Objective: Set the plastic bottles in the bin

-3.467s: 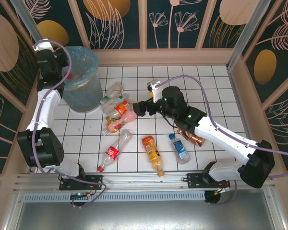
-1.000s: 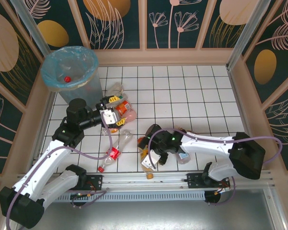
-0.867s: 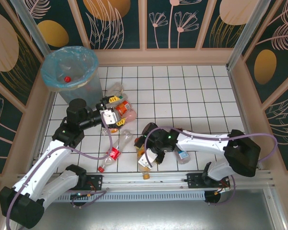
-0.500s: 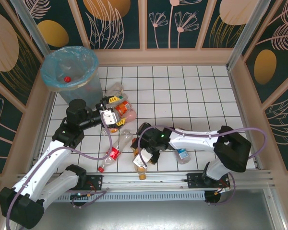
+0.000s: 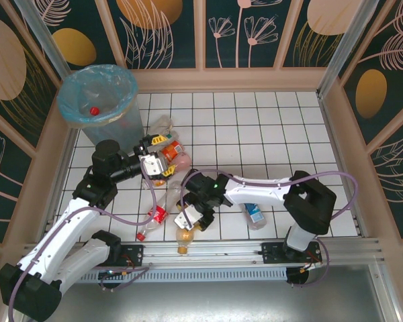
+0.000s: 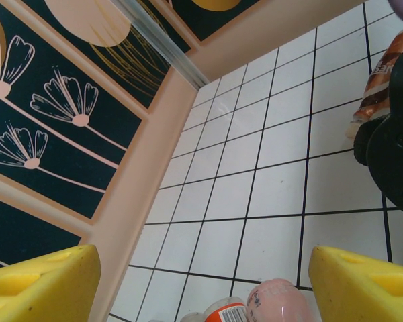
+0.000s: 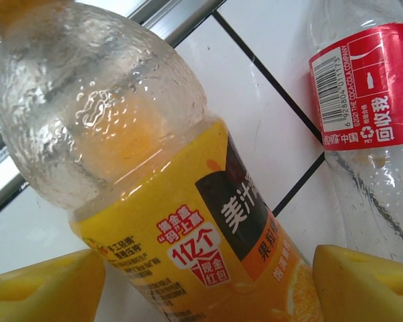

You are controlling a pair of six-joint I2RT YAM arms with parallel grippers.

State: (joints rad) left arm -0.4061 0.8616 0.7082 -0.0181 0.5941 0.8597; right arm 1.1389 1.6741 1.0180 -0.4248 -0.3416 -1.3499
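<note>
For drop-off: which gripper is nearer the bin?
Left. The left gripper hovers beside the bin; the right gripper is farther, near the front edge, an orange-label bottle between its fingers.

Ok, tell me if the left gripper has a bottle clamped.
No, the left gripper's yellow fingers stand wide apart, with mostly bare tiles in the gap.

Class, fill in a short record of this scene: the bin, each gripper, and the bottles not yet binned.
Bin: upright in the far left corner, a red cap visible inside.
Left gripper: open, holding nothing, at the cluster of bottles beside the bin.
Right gripper: open around the orange-label bottle.
Red-label bottle: lying just left of the orange-label one, ungripped.
Blue-label bottle: lying apart, further right.
</note>
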